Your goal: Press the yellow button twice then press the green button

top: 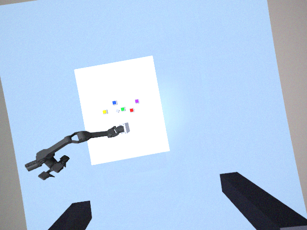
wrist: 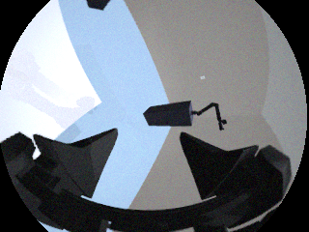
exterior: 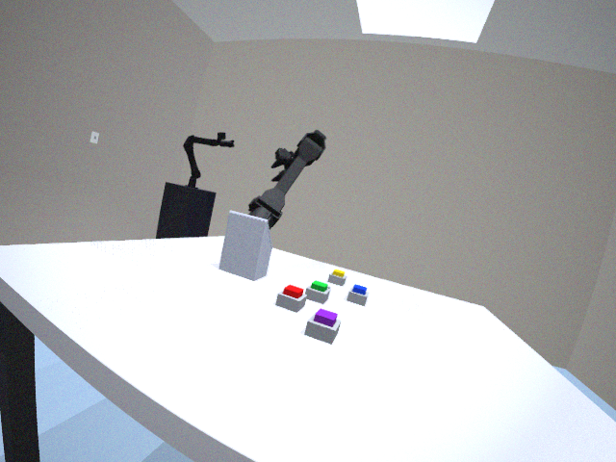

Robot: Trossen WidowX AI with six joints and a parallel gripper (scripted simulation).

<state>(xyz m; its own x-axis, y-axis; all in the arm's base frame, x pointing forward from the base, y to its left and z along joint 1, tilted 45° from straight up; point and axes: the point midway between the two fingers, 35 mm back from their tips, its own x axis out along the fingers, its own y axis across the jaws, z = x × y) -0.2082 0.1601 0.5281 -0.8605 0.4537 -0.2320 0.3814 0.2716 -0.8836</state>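
Note:
The yellow button (top: 104, 111) (exterior: 339, 273) stands on the white table, nearest its left edge in the top view. The green button (top: 123, 109) (exterior: 319, 286) stands between it and the red button (top: 131, 110) (exterior: 294, 291). The blue button (top: 114, 102) (exterior: 359, 289) and the purple button (top: 136, 101) (exterior: 325, 317) stand in the other row. All caps look raised. My gripper (top: 59, 171) (exterior: 272, 172) (wrist: 149, 131) is open and empty, high up and beyond the table's left edge in the top view, far from every button. The wrist view shows no button.
A pale grey wedge-shaped block (top: 126, 127) (exterior: 243, 245) stands beside my arm's base. A small pale piece (top: 117, 110) lies between yellow and green. The table (top: 148, 138) (exterior: 149, 298) has its corner in the wrist view. Beyond it, a black pedestal (exterior: 185, 211) (wrist: 169, 115) bears another arm.

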